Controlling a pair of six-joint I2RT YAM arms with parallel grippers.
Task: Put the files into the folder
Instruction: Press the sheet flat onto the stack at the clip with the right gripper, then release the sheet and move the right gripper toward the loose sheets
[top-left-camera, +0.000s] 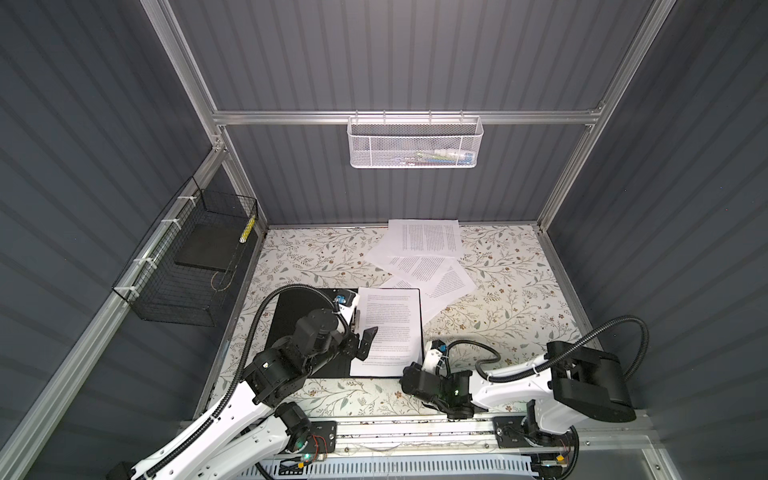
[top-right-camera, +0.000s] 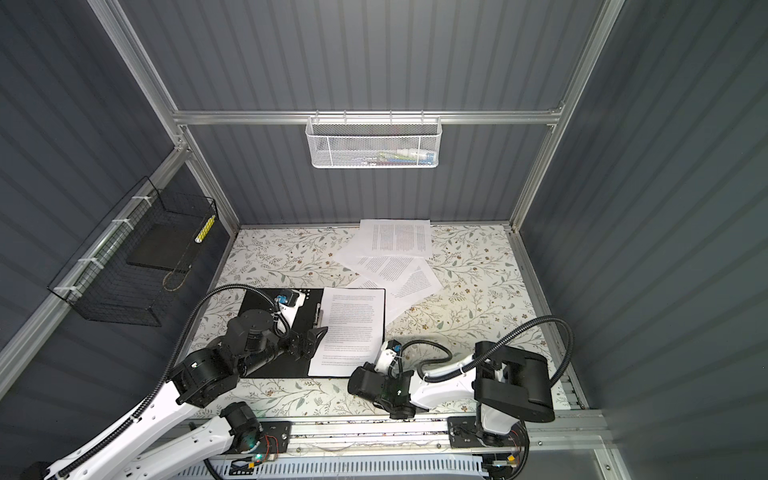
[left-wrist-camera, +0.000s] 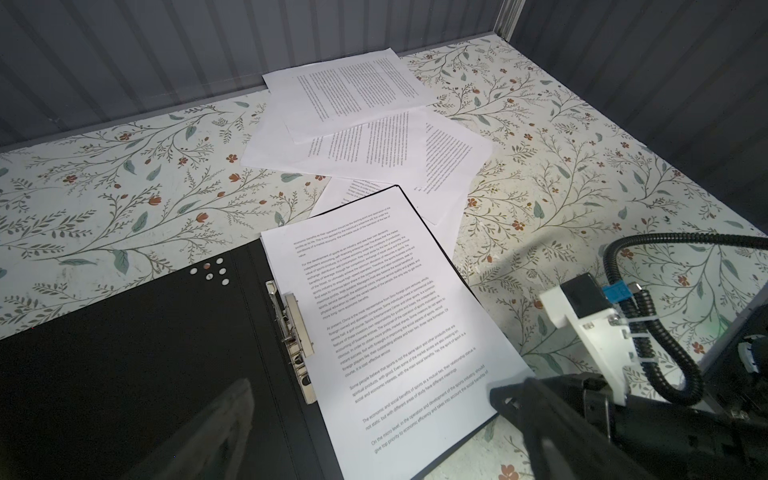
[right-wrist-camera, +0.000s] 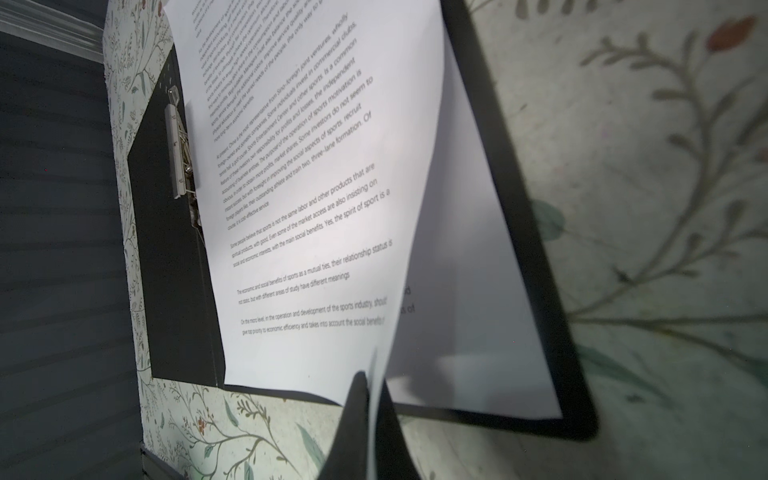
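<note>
**Top views.** In both top views the folder (top-left-camera: 291, 307) (top-right-camera: 257, 303) lay open and flat on the near left part of the table (top-left-camera: 519, 291), black inside facing up. A top sheet (top-left-camera: 388, 328) (top-right-camera: 353, 328) covered its right half and lay roughly square to it. Several loose sheets (top-left-camera: 424, 249) (top-right-camera: 395, 253) lay fanned and overlapping at the far side of the table. The nearest of them was partly tucked under the folder's far corner. The left gripper (top-left-camera: 365, 343) (top-right-camera: 313, 340) hung over the folder's spine, jaws spread wide and holding nothing. The right gripper (top-left-camera: 406, 366) (top-right-camera: 353, 376) was at the sheet's near right corner; its grip could not be judged from here.

**Left wrist view.** The clip (left-wrist-camera: 297, 332) ran along the spine, with the top sheet's (left-wrist-camera: 386, 311) edge just beside it. Whether the sheet sat under the clip was not clear. The loose sheets (left-wrist-camera: 361, 124) lay beyond the folder (left-wrist-camera: 124, 353), none of them inside it.

**Right wrist view.** The right gripper (right-wrist-camera: 368, 415) was pinched shut on the near corner of the top sheet (right-wrist-camera: 311, 166), which was lifted slightly. A second sheet (right-wrist-camera: 469, 291) lay flat beneath it, inside the folder's rim (right-wrist-camera: 519, 208).

**Finding.** The task was judged partly done. At least two sheets were in the folder and one was not yet released. Several were left to collect, and the cover was left to close.
</note>
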